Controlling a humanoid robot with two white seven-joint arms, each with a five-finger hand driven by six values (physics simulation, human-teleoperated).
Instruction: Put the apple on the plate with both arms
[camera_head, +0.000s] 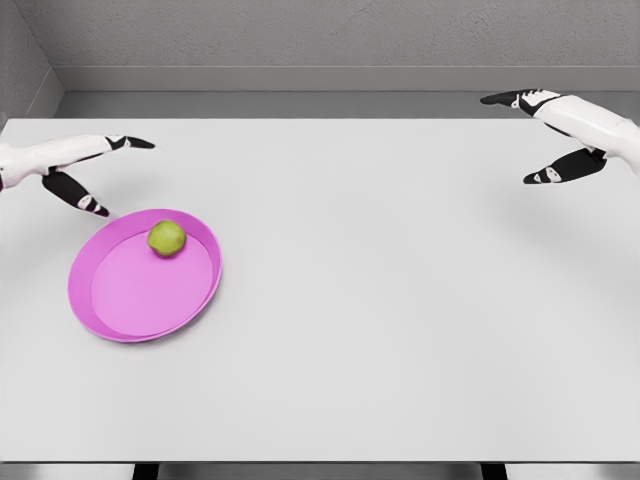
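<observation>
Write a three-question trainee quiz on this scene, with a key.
1. True or false: the apple lies on the plate.
2. Which hand is nearer the plate: left hand or right hand?
3. What colour is the plate: A) blue, B) pink, C) white?

Key: 1. True. 2. The left hand, open beside the plate's far rim; the right hand is open at the table's far right. 3. B.
</observation>
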